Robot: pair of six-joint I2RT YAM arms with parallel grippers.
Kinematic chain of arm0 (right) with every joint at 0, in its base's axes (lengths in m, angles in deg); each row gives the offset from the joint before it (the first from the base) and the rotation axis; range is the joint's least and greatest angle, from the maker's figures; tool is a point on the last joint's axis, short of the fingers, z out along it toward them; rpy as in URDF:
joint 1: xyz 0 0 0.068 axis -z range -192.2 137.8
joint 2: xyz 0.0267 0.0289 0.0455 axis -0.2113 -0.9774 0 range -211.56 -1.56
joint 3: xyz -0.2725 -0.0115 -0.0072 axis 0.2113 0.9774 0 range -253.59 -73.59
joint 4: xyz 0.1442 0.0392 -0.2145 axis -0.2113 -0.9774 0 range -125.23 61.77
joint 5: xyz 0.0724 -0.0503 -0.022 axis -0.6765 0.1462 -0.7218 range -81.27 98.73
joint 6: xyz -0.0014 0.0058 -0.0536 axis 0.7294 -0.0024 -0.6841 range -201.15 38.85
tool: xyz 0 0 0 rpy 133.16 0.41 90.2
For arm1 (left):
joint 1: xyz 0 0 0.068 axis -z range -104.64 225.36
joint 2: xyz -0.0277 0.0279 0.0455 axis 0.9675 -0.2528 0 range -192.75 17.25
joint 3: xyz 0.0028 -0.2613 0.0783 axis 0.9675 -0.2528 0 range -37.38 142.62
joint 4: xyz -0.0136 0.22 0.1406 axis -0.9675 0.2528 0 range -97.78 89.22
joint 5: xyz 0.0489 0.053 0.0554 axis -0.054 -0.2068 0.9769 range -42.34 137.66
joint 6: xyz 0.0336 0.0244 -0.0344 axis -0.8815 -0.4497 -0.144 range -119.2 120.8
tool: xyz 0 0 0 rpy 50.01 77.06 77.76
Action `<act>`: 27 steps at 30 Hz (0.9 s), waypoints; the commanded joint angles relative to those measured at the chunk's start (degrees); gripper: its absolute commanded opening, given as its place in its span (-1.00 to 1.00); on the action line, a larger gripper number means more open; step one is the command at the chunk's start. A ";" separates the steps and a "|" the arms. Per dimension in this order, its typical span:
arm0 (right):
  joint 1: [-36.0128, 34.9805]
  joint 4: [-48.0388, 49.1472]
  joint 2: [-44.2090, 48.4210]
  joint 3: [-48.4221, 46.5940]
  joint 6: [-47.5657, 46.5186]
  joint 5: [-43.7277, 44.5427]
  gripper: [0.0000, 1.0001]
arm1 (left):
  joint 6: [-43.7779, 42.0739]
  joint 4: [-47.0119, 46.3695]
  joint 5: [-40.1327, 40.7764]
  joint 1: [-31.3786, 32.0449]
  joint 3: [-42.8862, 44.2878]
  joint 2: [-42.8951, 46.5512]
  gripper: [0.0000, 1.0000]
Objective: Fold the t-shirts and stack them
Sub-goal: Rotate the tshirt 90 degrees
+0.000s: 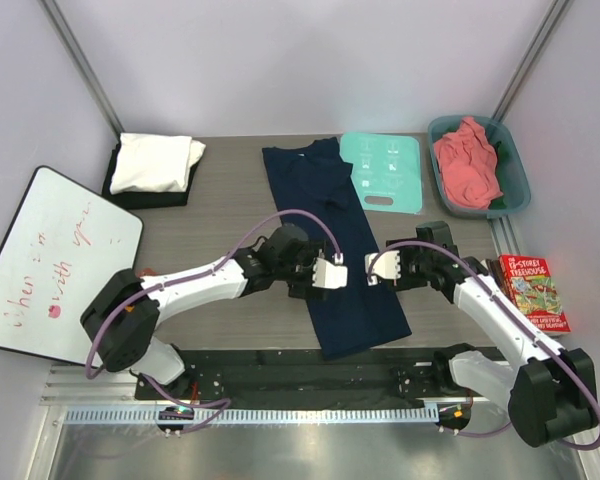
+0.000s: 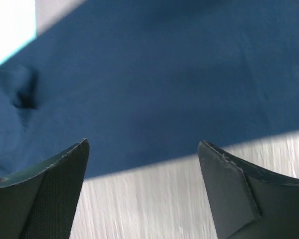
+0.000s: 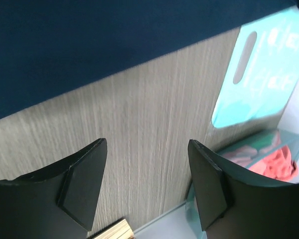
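Navy shirt [image 1: 332,215]: lay flat on the table [image 1: 220,225] as a long narrow strip, running from upper centre to lower centre of the top view and slanting slightly right toward the bottom.
Left gripper [image 1: 332,274]: released, holding nothing; it hung over the strip's middle. In its wrist view the shirt's edge crossed between the spread tips, with bare table below.
Right gripper [image 1: 372,268]: released and empty, just beside the strip's right edge, over bare table in its wrist view.
White shirt [image 1: 158,162]: folded, on top of the black shirt [image 1: 150,197], upper left.
Pink shirt [image 1: 467,165]: bunched in the tub [image 1: 521,180], upper right.
Board [image 1: 382,170]: flat, between strip and tub.
Whiteboard [image 1: 50,260]: left edge.
Book [image 1: 533,292]: right edge.
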 commanded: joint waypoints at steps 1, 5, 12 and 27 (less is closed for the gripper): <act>0.72 6.60 0.75 1.11 5.47 5.62 0.42 | 7.38 -8.17 0.49 1.90 2.33 -1.82 0.92; 1.95 8.36 0.58 0.50 7.67 7.30 0.42 | 8.26 -6.87 1.89 2.70 6.00 -8.04 0.99; 6.78 9.68 -1.97 -5.38 14.44 8.10 0.44 | 7.04 -1.76 7.16 3.22 12.79 -18.52 0.97; 13.55 9.86 -5.49 -9.52 15.33 5.64 0.47 | -7.90 -5.10 10.78 2.61 -1.44 -12.47 1.00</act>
